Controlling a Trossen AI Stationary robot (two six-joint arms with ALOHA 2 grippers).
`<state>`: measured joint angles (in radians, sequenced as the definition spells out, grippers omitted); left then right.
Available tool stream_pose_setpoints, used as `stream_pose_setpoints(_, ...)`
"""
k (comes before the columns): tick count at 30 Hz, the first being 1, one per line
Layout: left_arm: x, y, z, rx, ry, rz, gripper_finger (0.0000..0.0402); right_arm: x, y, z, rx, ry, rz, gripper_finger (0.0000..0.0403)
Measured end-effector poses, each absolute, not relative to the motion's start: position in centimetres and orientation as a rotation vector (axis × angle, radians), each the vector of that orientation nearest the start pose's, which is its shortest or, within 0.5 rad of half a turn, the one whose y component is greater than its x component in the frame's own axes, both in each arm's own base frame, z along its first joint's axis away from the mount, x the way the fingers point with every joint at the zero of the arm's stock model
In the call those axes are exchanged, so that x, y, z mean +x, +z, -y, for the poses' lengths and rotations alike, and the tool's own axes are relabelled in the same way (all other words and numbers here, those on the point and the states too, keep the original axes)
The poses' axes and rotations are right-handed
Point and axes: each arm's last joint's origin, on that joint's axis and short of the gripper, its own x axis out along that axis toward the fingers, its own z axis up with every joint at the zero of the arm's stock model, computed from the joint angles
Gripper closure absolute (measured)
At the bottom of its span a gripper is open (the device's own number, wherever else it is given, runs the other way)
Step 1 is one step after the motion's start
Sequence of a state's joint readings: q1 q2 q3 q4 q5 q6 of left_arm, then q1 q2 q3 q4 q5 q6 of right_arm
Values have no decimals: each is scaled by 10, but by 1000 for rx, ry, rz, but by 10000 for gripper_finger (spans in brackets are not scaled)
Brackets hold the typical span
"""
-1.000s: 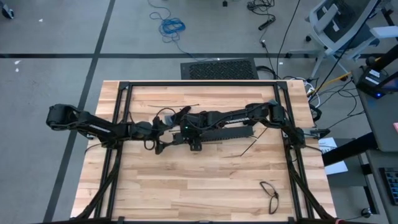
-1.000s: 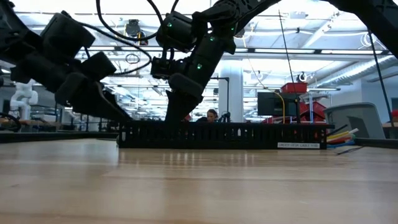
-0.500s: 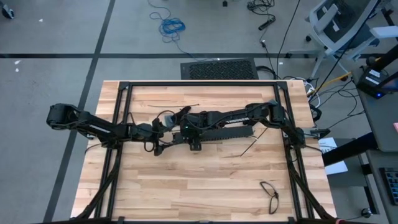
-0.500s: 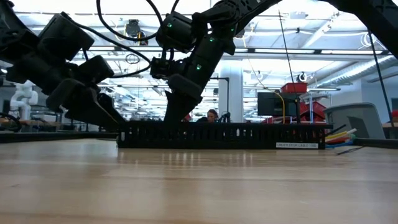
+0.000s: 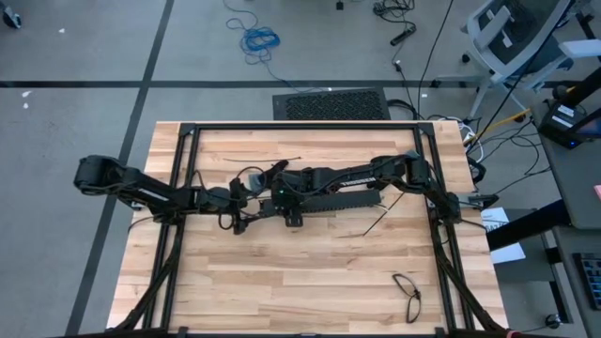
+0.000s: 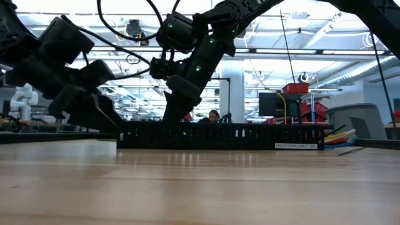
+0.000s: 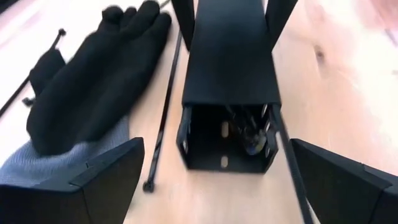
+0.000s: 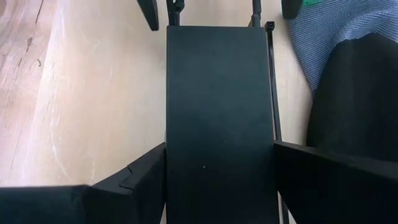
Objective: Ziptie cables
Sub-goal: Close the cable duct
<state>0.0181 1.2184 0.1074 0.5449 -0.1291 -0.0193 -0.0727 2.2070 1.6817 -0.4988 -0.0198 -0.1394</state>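
Observation:
A long black slotted bar [image 5: 324, 202] lies flat on the wooden table, running left to right. The cables [image 7: 247, 134] show as a small bundle inside the bar's open left end and as coloured ends sticking out past its right end. My right gripper [image 8: 221, 180] comes down over the bar near that end and is shut on it. My left gripper [image 7: 214, 158] stands open just off the bar's left end [image 5: 246, 218], facing into the opening and touching nothing. A black-and-grey glove [image 7: 93, 81] and a thin black strip [image 7: 165, 106] lie on the table beside the bar. My right gripper pinches the slotted bar's two long side walls [image 8: 168, 168] between its two fingers, a little in from the left end. The fingers slant down from above and from the table's right, and lie across the bar. The bar rests level on the table.
More thin black strips lie at the far left [image 5: 282, 161] and right of the bar [image 5: 380, 218]. A black loop [image 5: 406, 288] lies near the front right corner. The black frame [image 5: 300, 127] runs around the table. The near half is bare wood.

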Motion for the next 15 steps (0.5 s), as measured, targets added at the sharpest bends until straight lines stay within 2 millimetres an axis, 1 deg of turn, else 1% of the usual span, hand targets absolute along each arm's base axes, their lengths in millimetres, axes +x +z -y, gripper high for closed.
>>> stream_pose_setpoints(3,175,107,-7,11,146,-541,18,468,162,33,-79,23,-1024,160)
stream_pose_setpoints(10,176,101,-7,12,147,-574,55,468,162,33,-79,24,-1024,160)
stream_pose_setpoints(15,177,101,-7,12,147,-561,58,468,162,33,-79,24,-1023,160)
